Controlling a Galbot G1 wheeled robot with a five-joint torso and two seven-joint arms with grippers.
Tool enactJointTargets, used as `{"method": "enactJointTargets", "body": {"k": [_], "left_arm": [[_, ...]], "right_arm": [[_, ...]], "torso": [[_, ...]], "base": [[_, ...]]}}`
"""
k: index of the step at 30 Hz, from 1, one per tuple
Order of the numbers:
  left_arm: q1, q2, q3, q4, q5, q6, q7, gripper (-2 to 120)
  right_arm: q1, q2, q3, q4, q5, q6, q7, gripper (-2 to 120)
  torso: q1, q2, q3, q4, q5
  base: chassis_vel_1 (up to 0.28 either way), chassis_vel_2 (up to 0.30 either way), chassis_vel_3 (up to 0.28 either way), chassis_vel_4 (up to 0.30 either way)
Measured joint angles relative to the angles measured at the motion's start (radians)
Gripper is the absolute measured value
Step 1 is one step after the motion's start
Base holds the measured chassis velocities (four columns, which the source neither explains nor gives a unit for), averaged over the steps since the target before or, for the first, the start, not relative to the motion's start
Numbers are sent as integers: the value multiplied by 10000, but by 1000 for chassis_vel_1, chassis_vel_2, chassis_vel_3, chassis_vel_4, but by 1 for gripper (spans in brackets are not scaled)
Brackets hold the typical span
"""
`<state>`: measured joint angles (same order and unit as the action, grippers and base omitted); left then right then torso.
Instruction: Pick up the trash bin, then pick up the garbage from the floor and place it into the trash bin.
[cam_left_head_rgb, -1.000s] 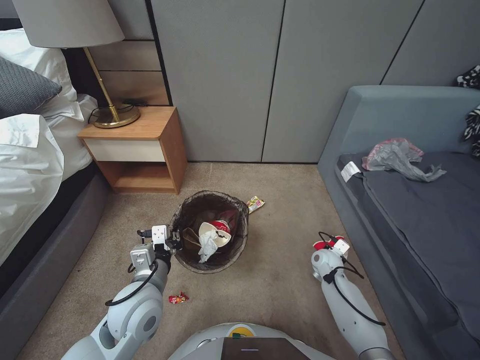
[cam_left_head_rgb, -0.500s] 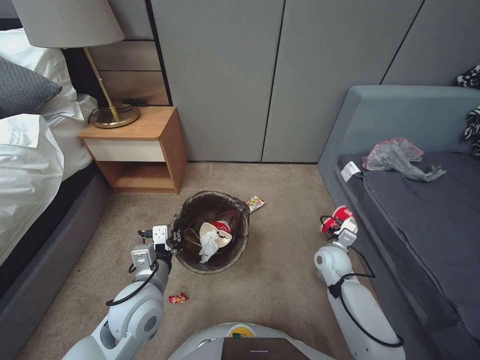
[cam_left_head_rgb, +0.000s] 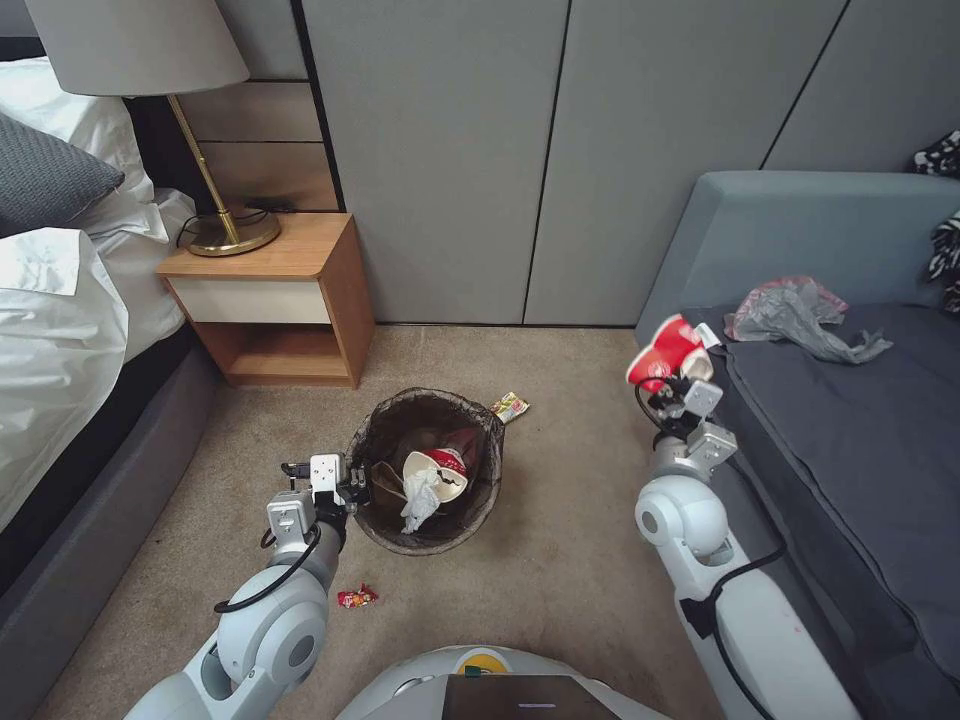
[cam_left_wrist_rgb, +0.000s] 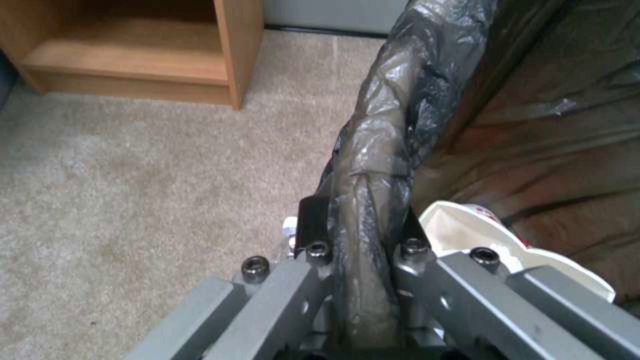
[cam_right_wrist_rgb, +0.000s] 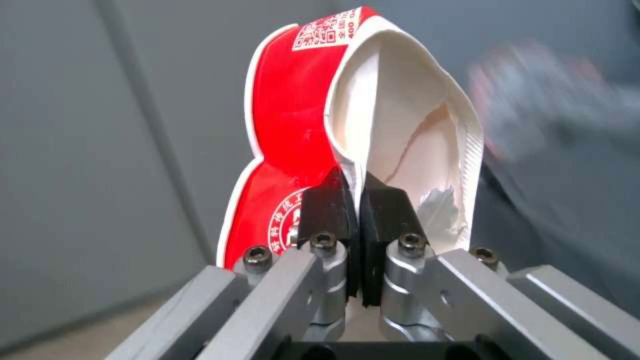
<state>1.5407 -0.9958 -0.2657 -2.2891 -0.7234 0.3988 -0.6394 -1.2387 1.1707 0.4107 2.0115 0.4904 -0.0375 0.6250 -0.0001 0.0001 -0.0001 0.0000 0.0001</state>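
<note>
Your right gripper (cam_left_head_rgb: 678, 383) pinches a crushed red paper cup (cam_left_head_rgb: 662, 357); your left gripper (cam_left_head_rgb: 352, 487) clamps the trash bin (cam_left_head_rgb: 428, 470) rim.
Your right wrist view shows the cup's QR label (cam_right_wrist_rgb: 327, 31); wrappers lie on beige carpet (cam_left_head_rgb: 560, 560).

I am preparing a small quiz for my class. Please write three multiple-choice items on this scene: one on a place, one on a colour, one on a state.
1. Where does the left gripper hold the trash bin?
A. At its lined rim
B. Under its base
C. By a side handle

2. Which colours has the crushed paper cup in the right gripper?
A. Blue and yellow
B. Red and white
C. Green and black

3. In what state is the right gripper?
A. Wide open
B. Shut on nothing
C. Shut on the cup wall

Key: 1 A, the left wrist view shows the fingers on either side of the bag-covered rim. 2 B, the cup is red outside with a white inside. 3 C, the black fingers pinch the paper wall between them, above the carpet beside the sofa.
</note>
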Motion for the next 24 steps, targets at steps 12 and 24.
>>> {"method": "enactJointTargets", "body": {"k": [12, 24], "left_arm": [[-136, 78, 138, 117, -55, 103, 4, 0], [-135, 169, 173, 149, -52, 125, 4, 0]], "right_arm": [[164, -2381, -1645, 1444, -517, 1837, -2271, 0], [882, -3367, -3542, 1811, -571, 2522, -3777, 0]], "torso": [[0, 0, 0, 0, -1], [0, 0, 0, 0, -1]], "base": [[0, 0, 0, 0], [0, 0, 0, 0]]}}
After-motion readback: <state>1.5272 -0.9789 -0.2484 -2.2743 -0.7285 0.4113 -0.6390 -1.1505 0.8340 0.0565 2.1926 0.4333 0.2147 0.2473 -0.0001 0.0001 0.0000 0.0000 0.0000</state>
